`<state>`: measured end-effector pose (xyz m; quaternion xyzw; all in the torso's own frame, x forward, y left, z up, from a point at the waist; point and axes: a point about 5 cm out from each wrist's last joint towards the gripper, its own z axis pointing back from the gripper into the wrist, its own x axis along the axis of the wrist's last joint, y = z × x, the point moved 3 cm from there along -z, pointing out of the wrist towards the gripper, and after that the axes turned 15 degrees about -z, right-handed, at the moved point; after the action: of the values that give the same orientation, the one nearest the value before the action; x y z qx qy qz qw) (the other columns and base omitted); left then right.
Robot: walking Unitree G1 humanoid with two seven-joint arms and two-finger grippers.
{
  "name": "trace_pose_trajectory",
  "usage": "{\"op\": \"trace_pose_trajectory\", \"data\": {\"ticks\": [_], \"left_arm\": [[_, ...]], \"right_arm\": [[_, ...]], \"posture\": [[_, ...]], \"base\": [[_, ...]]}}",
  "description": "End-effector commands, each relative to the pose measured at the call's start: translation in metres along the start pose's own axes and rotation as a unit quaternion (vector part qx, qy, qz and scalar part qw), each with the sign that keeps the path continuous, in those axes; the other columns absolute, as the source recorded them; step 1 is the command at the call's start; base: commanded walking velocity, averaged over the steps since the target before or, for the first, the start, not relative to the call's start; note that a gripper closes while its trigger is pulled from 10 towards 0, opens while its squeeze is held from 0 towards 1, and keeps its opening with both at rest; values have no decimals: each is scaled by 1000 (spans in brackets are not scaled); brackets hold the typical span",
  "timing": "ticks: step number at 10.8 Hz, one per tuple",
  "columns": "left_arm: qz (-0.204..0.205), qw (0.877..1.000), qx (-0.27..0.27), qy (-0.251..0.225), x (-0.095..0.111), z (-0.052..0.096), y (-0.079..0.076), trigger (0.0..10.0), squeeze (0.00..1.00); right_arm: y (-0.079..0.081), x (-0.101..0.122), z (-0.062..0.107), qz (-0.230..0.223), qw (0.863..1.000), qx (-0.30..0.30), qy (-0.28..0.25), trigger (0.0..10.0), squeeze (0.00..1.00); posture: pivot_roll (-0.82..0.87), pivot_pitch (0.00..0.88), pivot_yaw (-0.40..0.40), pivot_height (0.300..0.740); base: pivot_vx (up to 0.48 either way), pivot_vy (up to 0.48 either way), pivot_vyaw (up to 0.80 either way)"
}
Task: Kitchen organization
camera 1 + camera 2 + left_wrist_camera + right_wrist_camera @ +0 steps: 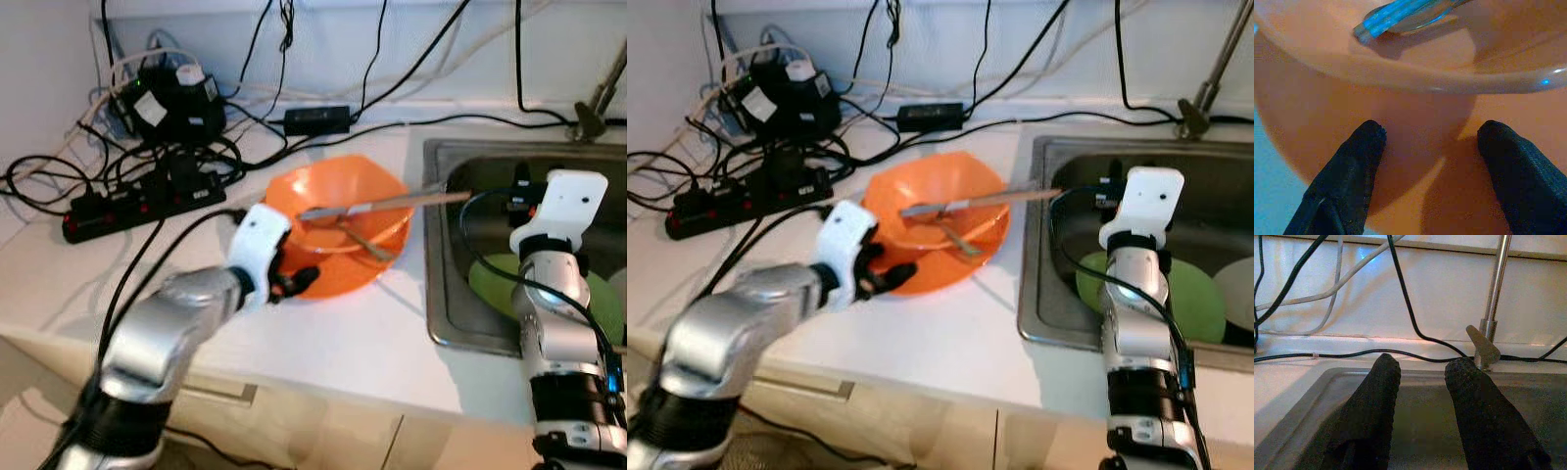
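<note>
We see a white countertop (pixel 323 343) running across the scene, with a steel sink (pixel 443 245) set into it on the right. In the sink lie a green plate (pixel 1190 299) and, at the far right, part of a pale plate (pixel 1242 294), while the tap (pixel 1492 303) rises from the ledge behind the basin. At the back left of the counter sits a tangle of black cables around a black power strip (pixel 137 201), with a black adapter (pixel 316 119) near the wall. Just left of the sink stands an orange bowl (pixel 343 196), and in it lie a long utensil (pixel 382 205), whose handle juts out over the sink's edge, and a shorter one (pixel 367 245) beneath it. Our left gripper (pixel 1430 142) is at the near side of the bowl, its two black fingers (pixel 1359 161) spread apart over the orange plate under it, not closed on it. Our right gripper (pixel 1422 382) hangs above the sink, facing the back wall and the tap, its fingers parted with nothing between them.
</note>
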<state>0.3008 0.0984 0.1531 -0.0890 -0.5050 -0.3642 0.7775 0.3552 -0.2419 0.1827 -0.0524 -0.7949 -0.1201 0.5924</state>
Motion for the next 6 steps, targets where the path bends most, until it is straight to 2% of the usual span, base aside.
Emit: {"op": "trace_pose_trajectory", "data": {"ticks": [1,3,4,5,6], "left_arm": [[11,1000,-1,29,-13,5,1,10000,0],[-1,1000,8,21,-9,20,-1,10000,0],[-10,1000,27,8,-5,20,2,10000,0],[-6,998,56,-27,5,22,8,10000,0],[-2,996,74,-43,11,30,13,10000,0]], "right_arm": [[3,-1,0,-5,1000,4,4,10000,0],[4,-2,0,-6,1000,5,6,10000,0],[4,-2,-1,-7,1000,6,5,10000,0],[6,-1,-2,-8,1000,8,3,10000,0],[6,1,-4,-9,1000,8,0,10000,0]], "posture": [[128,0,109,740],[136,0,108,740],[144,0,102,740],[143,0,97,740],[151,0,91,740]], "base": [[0,0,0],[0,0,0],[0,0,0],[0,0,0],[0,0,0]]}}
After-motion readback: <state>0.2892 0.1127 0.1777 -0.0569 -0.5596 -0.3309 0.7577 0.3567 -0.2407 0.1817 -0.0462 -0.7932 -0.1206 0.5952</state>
